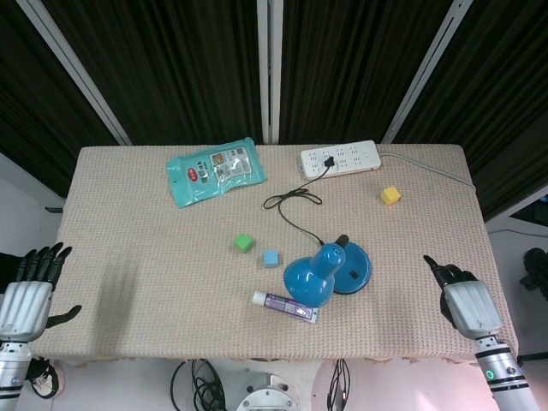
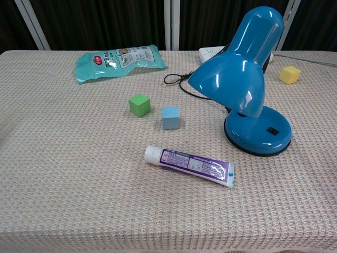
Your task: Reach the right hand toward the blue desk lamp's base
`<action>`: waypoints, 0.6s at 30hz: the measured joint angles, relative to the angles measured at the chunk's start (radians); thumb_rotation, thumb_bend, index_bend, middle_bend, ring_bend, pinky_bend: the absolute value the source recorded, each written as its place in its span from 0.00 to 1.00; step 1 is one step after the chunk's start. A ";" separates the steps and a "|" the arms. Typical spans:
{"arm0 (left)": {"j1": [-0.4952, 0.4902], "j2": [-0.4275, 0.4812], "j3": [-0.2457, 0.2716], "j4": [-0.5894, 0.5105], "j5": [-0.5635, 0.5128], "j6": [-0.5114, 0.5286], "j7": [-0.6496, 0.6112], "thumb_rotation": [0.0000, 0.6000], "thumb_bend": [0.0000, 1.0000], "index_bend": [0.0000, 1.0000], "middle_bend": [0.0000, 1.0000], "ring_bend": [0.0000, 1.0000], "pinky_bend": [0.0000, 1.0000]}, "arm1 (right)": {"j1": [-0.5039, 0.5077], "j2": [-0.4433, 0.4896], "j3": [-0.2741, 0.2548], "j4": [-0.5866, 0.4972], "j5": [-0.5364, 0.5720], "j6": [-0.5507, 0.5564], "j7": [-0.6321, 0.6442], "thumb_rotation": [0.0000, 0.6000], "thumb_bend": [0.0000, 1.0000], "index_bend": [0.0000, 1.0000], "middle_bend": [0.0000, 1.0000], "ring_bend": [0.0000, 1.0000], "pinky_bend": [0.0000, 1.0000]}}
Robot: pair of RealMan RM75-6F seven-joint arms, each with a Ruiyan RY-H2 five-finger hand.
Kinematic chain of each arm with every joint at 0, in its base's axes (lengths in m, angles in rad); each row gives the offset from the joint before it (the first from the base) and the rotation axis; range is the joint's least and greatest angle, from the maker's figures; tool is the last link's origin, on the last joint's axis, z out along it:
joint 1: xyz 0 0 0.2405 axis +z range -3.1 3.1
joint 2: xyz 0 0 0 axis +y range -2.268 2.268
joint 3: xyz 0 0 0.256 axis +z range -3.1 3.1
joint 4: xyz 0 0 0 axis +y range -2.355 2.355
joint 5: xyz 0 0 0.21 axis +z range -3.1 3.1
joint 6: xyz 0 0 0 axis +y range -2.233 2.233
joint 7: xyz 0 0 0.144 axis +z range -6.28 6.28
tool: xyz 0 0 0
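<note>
The blue desk lamp stands right of the table's middle; its round base (image 1: pixel 356 271) (image 2: pixel 258 135) lies flat and its shade (image 1: pixel 308 279) (image 2: pixel 237 68) leans toward the front left. My right hand (image 1: pixel 461 298) hovers over the table's front right corner, well to the right of the base. It holds nothing and its dark fingers (image 1: pixel 438 272) point toward the lamp. My left hand (image 1: pixel 29 289) hangs off the table's front left edge, fingers spread and empty. Neither hand appears in the chest view.
A toothpaste tube (image 1: pixel 285 305) (image 2: pixel 189 165) lies just in front of the lamp. Left of it sit a green cube (image 1: pixel 244 243) and a blue cube (image 1: pixel 271 258). The lamp's black cord (image 1: pixel 291 205) runs to a white power strip (image 1: pixel 339 159). A yellow cube (image 1: pixel 390 195) and a teal packet (image 1: pixel 214 170) lie further back.
</note>
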 measured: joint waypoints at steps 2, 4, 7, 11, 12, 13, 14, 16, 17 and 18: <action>-0.001 0.000 0.000 0.000 -0.002 -0.004 0.000 1.00 0.10 0.00 0.01 0.00 0.00 | 0.014 -0.010 -0.002 -0.004 0.002 -0.027 -0.024 1.00 0.82 0.00 0.46 0.40 0.49; -0.003 0.000 0.001 0.000 -0.001 -0.007 0.002 1.00 0.10 0.00 0.01 0.00 0.00 | 0.036 -0.027 -0.004 -0.011 0.011 -0.070 -0.063 1.00 0.82 0.00 0.50 0.43 0.51; -0.005 -0.001 0.002 0.000 0.001 -0.009 0.003 1.00 0.10 0.00 0.01 0.00 0.00 | 0.069 -0.056 -0.003 -0.019 0.041 -0.134 -0.129 1.00 0.82 0.00 0.55 0.47 0.54; -0.004 -0.001 0.001 0.002 -0.006 -0.011 -0.001 1.00 0.10 0.00 0.01 0.00 0.00 | 0.112 -0.106 0.003 -0.022 0.105 -0.205 -0.222 1.00 0.83 0.00 0.57 0.49 0.54; -0.003 0.000 0.001 0.002 -0.006 -0.011 -0.003 1.00 0.10 0.00 0.01 0.00 0.00 | 0.126 -0.122 0.007 -0.024 0.129 -0.226 -0.246 1.00 0.83 0.00 0.57 0.49 0.54; -0.003 0.000 0.001 0.003 -0.007 -0.010 -0.005 1.00 0.10 0.00 0.01 0.00 0.00 | 0.137 -0.134 0.009 -0.025 0.146 -0.242 -0.263 1.00 0.83 0.00 0.58 0.49 0.55; -0.002 0.001 0.000 0.003 -0.007 -0.009 -0.005 1.00 0.10 0.00 0.01 0.00 0.00 | 0.149 -0.145 0.011 -0.027 0.163 -0.257 -0.279 1.00 0.83 0.00 0.58 0.49 0.55; -0.002 0.001 0.000 0.004 -0.009 -0.010 -0.005 1.00 0.10 0.00 0.01 0.00 0.00 | 0.174 -0.167 0.015 -0.034 0.194 -0.286 -0.306 1.00 0.83 0.00 0.58 0.49 0.55; -0.003 0.001 0.000 0.004 -0.010 -0.013 -0.004 1.00 0.10 0.00 0.01 0.00 0.00 | 0.182 -0.172 0.015 -0.037 0.205 -0.295 -0.315 1.00 0.83 0.00 0.58 0.49 0.55; -0.004 0.001 0.000 0.004 -0.012 -0.015 -0.003 1.00 0.10 0.00 0.01 0.00 0.00 | 0.191 -0.178 0.015 -0.041 0.219 -0.305 -0.324 1.00 0.83 0.00 0.58 0.49 0.55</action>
